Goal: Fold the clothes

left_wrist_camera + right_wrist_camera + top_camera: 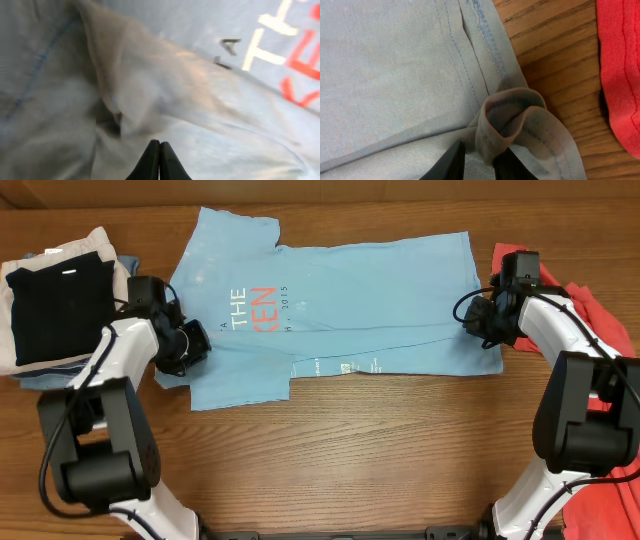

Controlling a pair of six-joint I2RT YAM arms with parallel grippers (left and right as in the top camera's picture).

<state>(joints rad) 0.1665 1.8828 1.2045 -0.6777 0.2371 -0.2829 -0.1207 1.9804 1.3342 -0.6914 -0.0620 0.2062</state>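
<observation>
T-shirt [340,310] ×1 | left gripper [159,160], 9 o'clock: jaws closed, tips touching | right gripper [480,162], 3 o'clock: jaws pinch its folded hem

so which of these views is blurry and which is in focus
left wrist view is soft, the T-shirt and its lettering smeared; right wrist view is sharp, hem stitching and table grain crisp; overhead is clear and evenly lit, no glare

Count on the desk [330,450]:
- One sky-blue T-shirt [340,310].
- One pile of folded pieces [60,305], in three colours: black, beige, blue.
- Two visible patches of coral-red cloth [600,305]; number of garments indeterminate.
- Two arms: left arm [110,370], right arm [565,330].
- Two pincers: left pincer [160,150], right pincer [480,160].
</observation>
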